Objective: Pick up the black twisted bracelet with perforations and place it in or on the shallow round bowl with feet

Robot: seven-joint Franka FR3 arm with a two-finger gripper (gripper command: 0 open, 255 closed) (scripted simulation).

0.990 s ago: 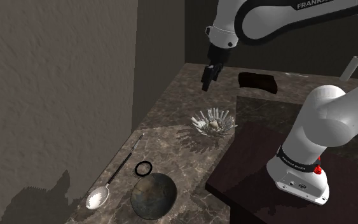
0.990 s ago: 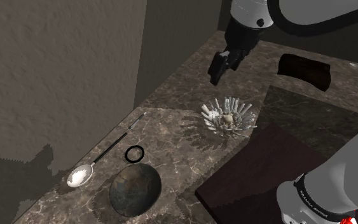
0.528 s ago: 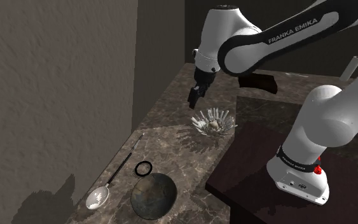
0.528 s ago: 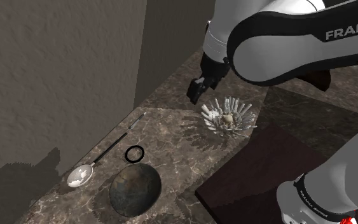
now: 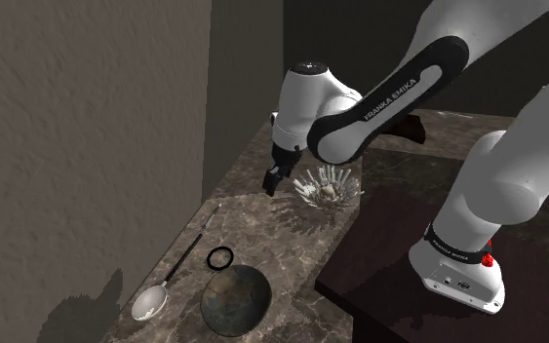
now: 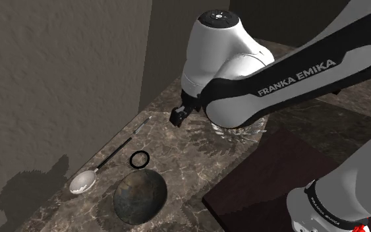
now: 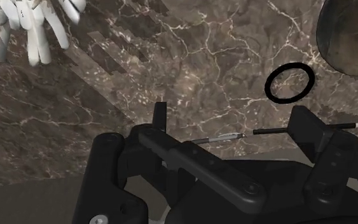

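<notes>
The gripper is hanging beside the spiky white dish, with its fingers standing apart and holding nothing. The black bracelet is lying flat on the counter, well apart from the gripper and just beside the dark bowl. I am counting 1 bracelet, 1 bowl, 1 spoon.

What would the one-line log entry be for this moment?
stage: pre-grasp | tool: open, empty, above counter | bracelet: on counter beside bowl | placed: no

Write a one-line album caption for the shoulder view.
Black gripper hangs above a veined counter, apart from the black bracelet, dark bowl and spoon.
</notes>
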